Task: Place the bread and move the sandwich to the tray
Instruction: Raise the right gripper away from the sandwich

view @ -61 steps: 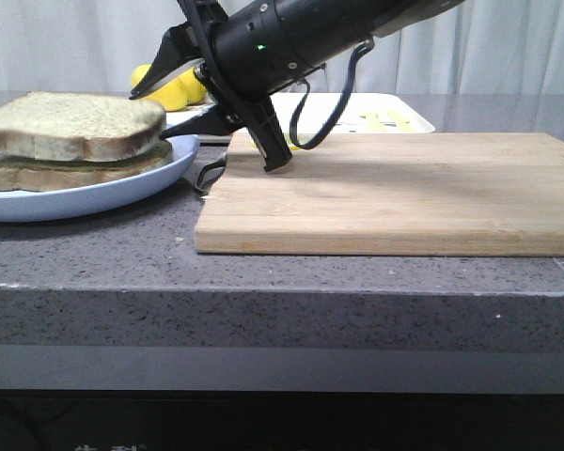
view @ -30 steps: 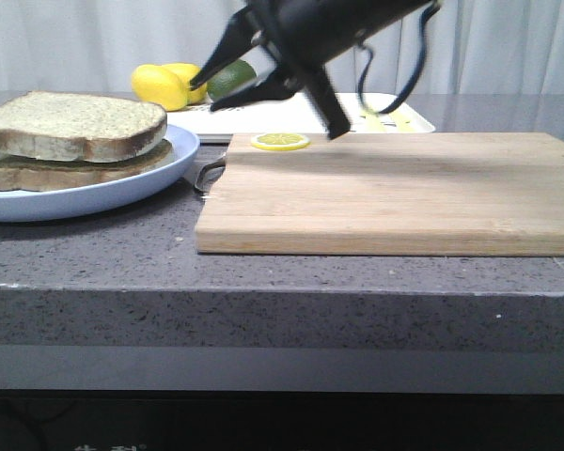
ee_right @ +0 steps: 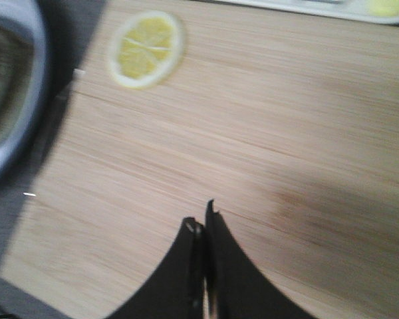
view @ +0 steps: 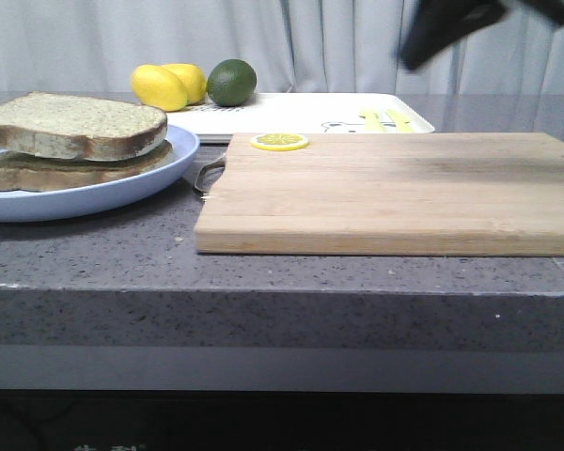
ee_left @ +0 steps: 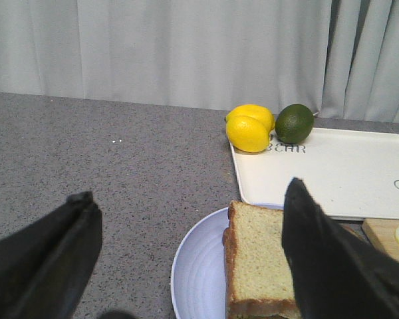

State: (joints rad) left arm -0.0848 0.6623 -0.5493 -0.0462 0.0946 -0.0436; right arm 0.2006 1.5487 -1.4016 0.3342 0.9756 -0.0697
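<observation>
1. Hanging above the wooden cutting board (ee_right: 253, 133), the right gripper (ee_right: 203, 222) has its two dark fingertips pressed together with nothing between them; in the front view only a blurred dark piece of that arm (view: 446, 28) shows at the upper right.
2. The left gripper (ee_left: 186, 259) hovers over the near side of the round pale-blue plate (ee_left: 196, 279), its fingers (ee_left: 326, 259) spread wide and empty.
3. On that plate, at the left of the table (view: 122, 254), lies the sandwich (view: 70, 169), with the thick bread (view: 75, 124) resting flat on top as its upper slice.
4. A lemon slice (view: 280, 141) lies on the far left corner of the cutting board, just beside the plate's rim.
5. Behind the board and plate sits the white tray (view: 291, 113), with yellow cutlery (view: 385, 119) and a small cartoon drawing on it.
6. At the tray's far left corner rest two lemons (view: 164, 85) and an avocado (view: 231, 82), touching one another, before a pale curtain (ee_left: 186, 46).
</observation>
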